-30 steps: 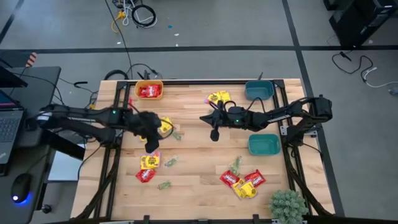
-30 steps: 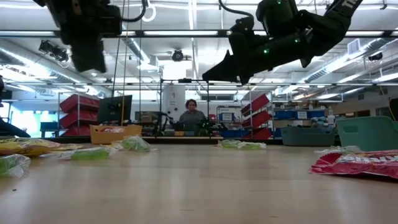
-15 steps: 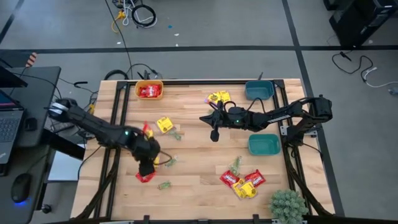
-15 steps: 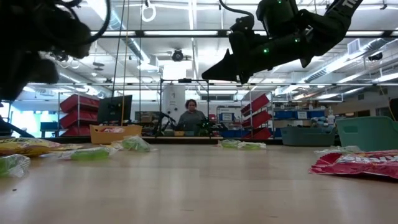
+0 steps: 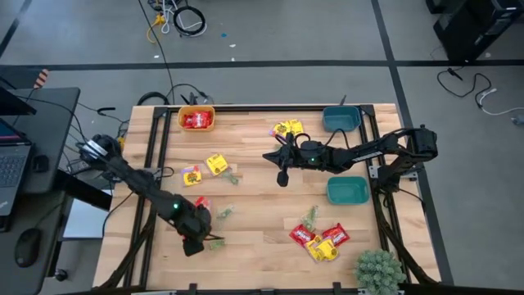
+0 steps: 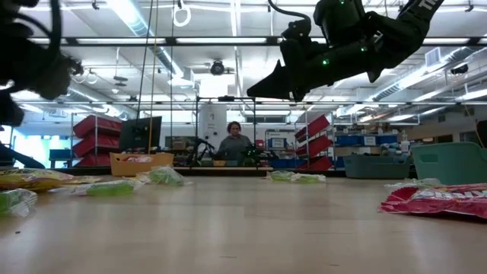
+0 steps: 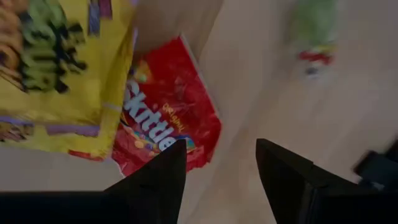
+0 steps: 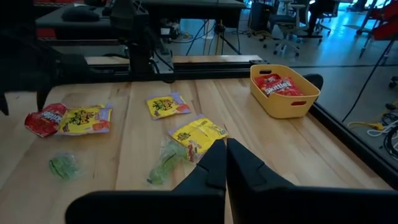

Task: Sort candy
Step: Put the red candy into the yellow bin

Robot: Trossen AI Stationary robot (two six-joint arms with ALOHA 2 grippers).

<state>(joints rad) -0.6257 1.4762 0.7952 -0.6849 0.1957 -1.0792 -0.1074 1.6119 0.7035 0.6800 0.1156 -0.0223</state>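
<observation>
The left gripper (image 5: 193, 244) hangs low over the near-left part of the wooden table (image 5: 262, 176), its jaws about half open and holding nothing; in its wrist view the dark fingers (image 7: 158, 180) frame a red packet (image 7: 163, 118) lying flat, partly tucked under a yellow packet (image 7: 59, 62), with a pale green packet (image 7: 314, 31) a little apart. That stance suggests a pick of the red one is being lined up, probably for the orange bowl (image 5: 196, 119) at the far-left corner, which already holds red candy. The right gripper (image 5: 282, 174) waits mid-table, raised and clamped shut on nothing. Unsorted candy lies scattered: yellow packets (image 5: 214, 164) left of centre, another yellow pair (image 5: 287, 128) near the far edge, and a red-and-yellow heap (image 5: 321, 239) at near right, beside two teal bowls (image 5: 347, 190) that appear empty.
</observation>
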